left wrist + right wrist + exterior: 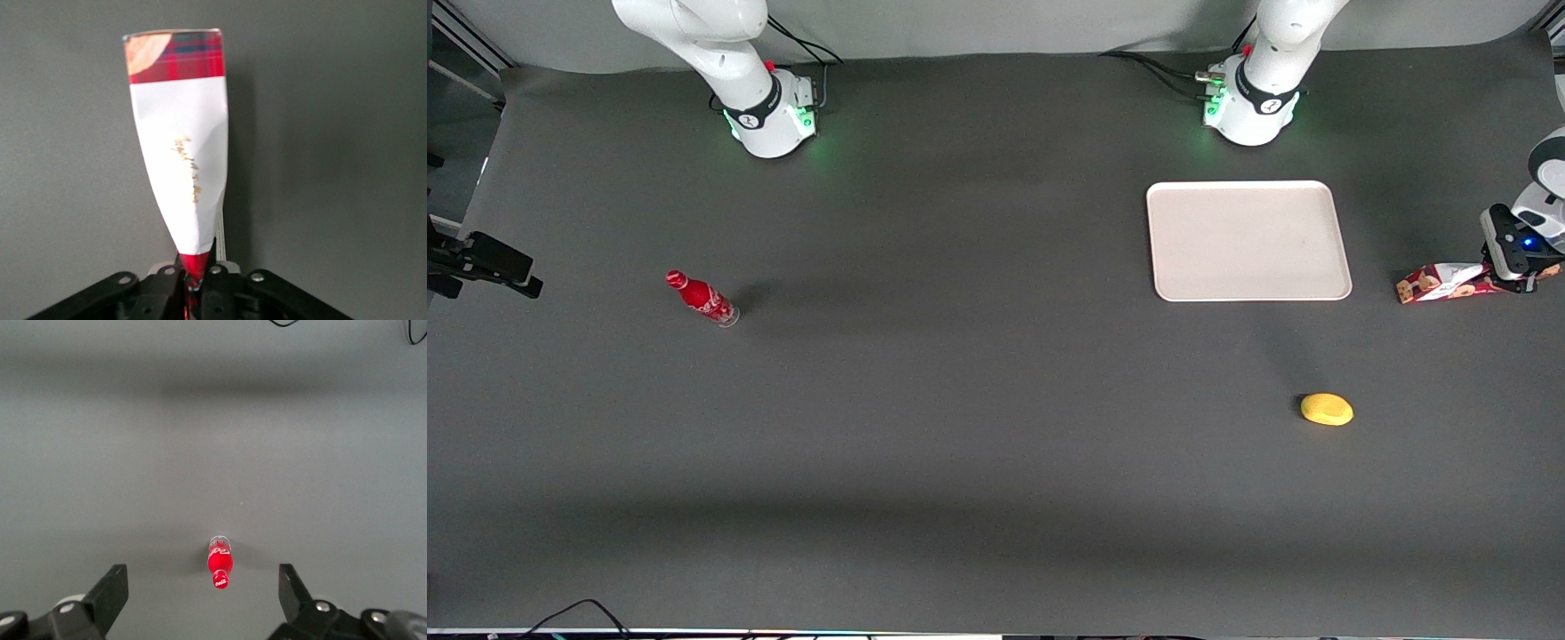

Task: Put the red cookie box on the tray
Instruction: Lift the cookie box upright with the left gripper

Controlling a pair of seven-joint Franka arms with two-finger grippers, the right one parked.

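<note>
Cardboard this thin feels light and crushable, so my gripper [195,283], jaws clamped on the pinched-in middle of the box [180,147], should rather hold it gently; it is dark red plaid with a white face, at the table's working-arm end, beside the tray [1248,240].

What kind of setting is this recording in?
Likely a robotics lab bench: a dark mat-covered table, a gripper shut on the red cookie box beside the tray, and a few loose props.
</note>
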